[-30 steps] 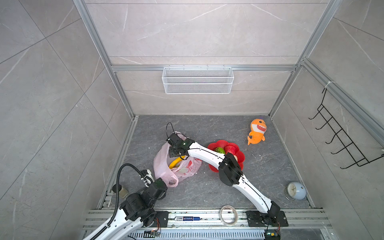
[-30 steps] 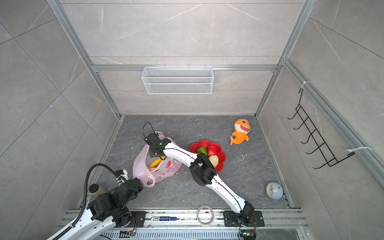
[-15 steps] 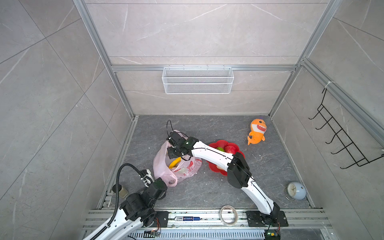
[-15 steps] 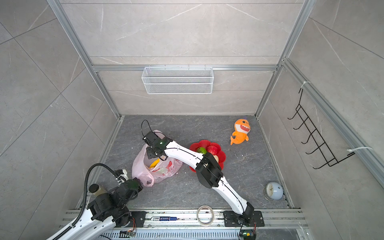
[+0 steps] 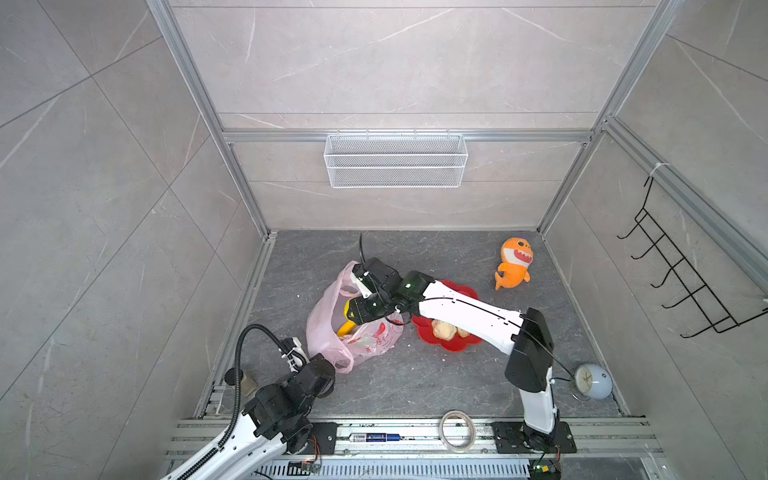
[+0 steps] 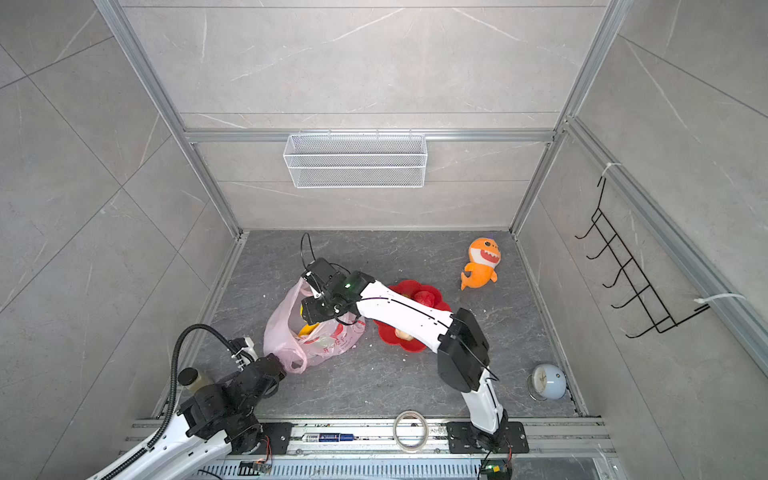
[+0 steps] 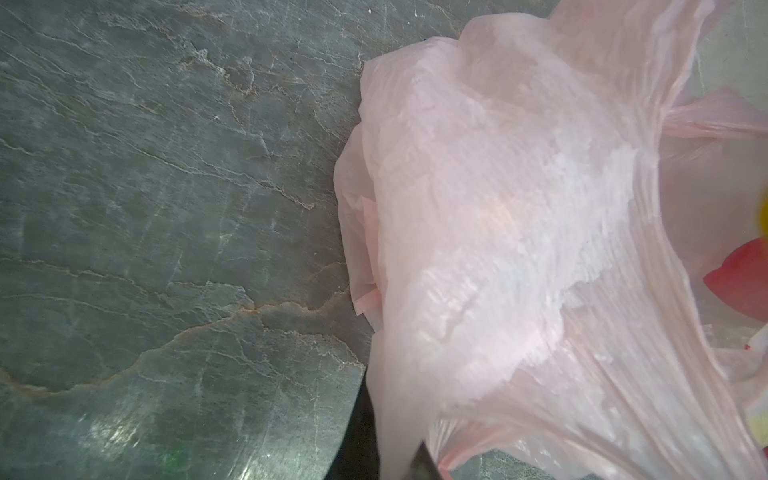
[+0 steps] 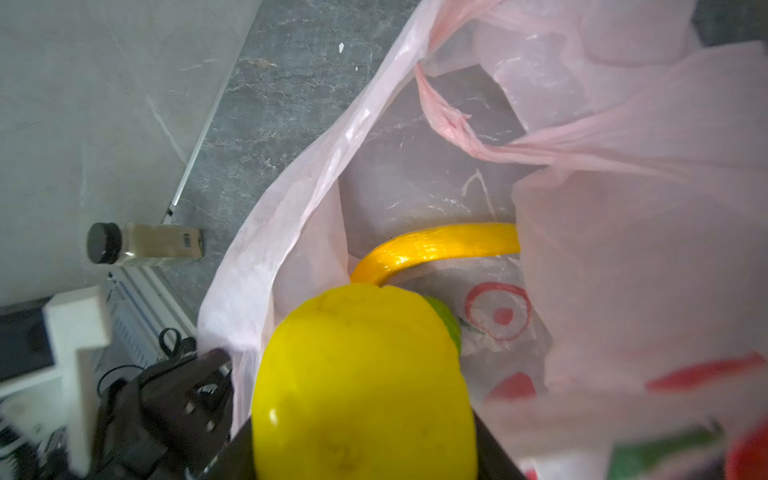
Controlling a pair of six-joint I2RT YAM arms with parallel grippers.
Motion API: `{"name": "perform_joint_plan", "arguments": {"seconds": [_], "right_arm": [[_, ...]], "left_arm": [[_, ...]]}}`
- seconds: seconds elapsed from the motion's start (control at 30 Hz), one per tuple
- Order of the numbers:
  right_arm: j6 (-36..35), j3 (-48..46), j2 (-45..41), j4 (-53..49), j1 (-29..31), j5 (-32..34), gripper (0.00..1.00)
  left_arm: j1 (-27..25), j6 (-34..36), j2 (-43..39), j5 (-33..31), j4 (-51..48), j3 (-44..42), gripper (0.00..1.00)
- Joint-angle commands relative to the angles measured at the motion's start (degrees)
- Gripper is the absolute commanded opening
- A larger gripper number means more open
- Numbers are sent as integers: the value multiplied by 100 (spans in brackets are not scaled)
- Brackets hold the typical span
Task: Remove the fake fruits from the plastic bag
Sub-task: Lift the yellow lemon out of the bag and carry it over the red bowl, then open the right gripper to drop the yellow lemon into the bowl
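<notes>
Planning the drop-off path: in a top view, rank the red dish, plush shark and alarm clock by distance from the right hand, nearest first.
From the right hand, closed on the lemon above the pink bag:
1. Red flower-shaped dish, right beside the bag.
2. Orange plush shark, back right of the floor.
3. Alarm clock, front right, by the wall.
</notes>
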Motion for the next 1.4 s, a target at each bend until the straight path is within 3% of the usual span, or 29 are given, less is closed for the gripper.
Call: {"name": "perform_joint_plan", "arguments": {"seconds": [0.0, 0.2, 0.4, 1.03, 1.37], "right_arm": [[-173, -313, -858, -198, 3, 280, 35], [-153, -1175, -1715, -537, -317, 983, 35], [-53, -2351, -2238, -402, -1096, 1377, 35], [-44, -2736, -980, -239, -1195, 2212, 36], [-12, -2704, -645, -184, -1195, 2098, 40]], "left_arm": [[-16, 93, 50, -240, 81, 211, 0], [-18, 121, 55, -228, 117, 215, 0], [-14, 212, 50, -143, 203, 193, 0], [-14, 292, 82, -38, 208, 250, 0], [-18, 279, 129, 7, 223, 226, 0]]}}
